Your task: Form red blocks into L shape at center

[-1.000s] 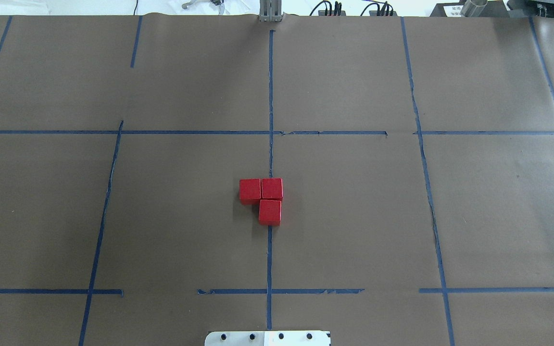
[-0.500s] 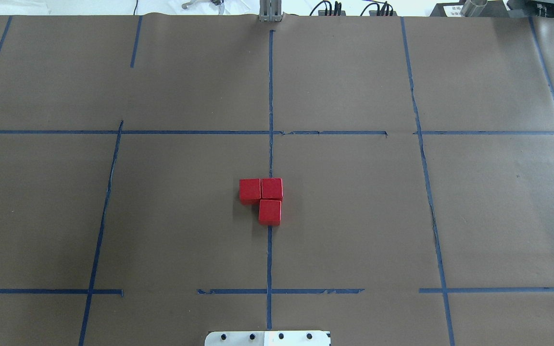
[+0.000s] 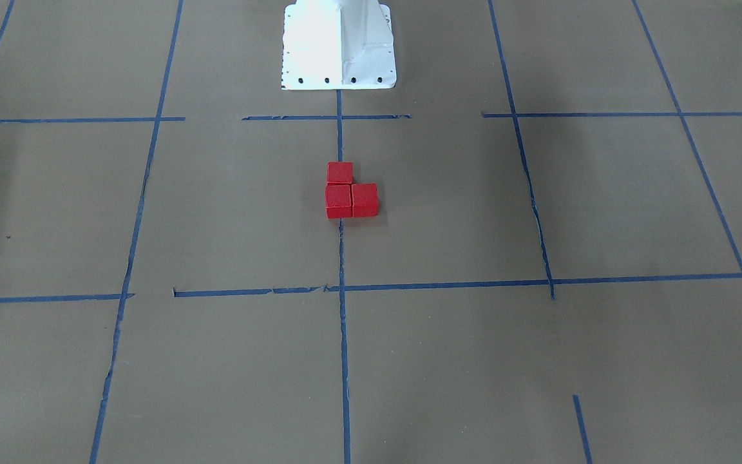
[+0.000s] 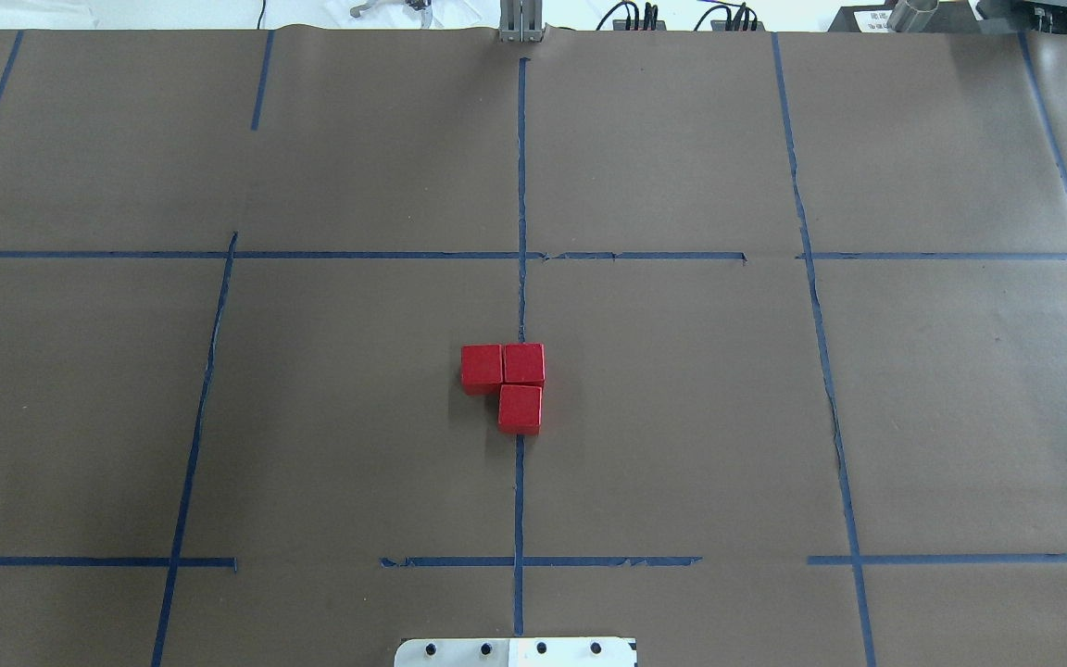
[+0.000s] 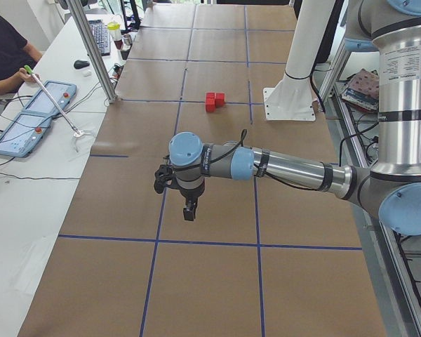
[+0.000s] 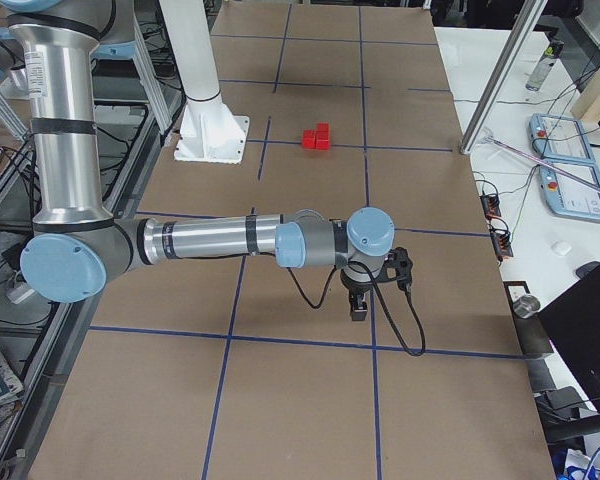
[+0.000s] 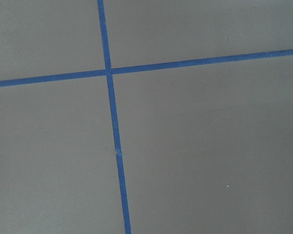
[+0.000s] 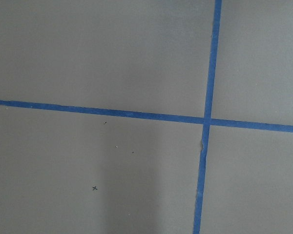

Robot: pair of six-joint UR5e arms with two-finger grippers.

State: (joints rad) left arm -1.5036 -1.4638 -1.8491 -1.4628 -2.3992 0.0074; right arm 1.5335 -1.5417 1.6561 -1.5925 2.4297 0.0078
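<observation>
Three red blocks (image 4: pixel 520 409) (image 3: pixel 351 200) lie touching in an L on the brown paper, at the long blue tape line of the center (image 4: pixel 520 278). Two sit side by side and the third sits next to the right one on the robot's side. They show small and far in the left side view (image 5: pixel 215 101) and the right side view (image 6: pixel 317 137). My left gripper (image 5: pixel 189 210) hangs over bare paper far from them, as does my right gripper (image 6: pixel 360 310). I cannot tell whether either is open or shut. Both wrist views show only paper and tape.
The robot's white base (image 4: pixel 515 652) (image 3: pixel 337 45) stands at the table's near edge on the center line. A metal post (image 5: pixel 91 49) and an operator (image 5: pixel 7 49) with control panels are beyond the far edge.
</observation>
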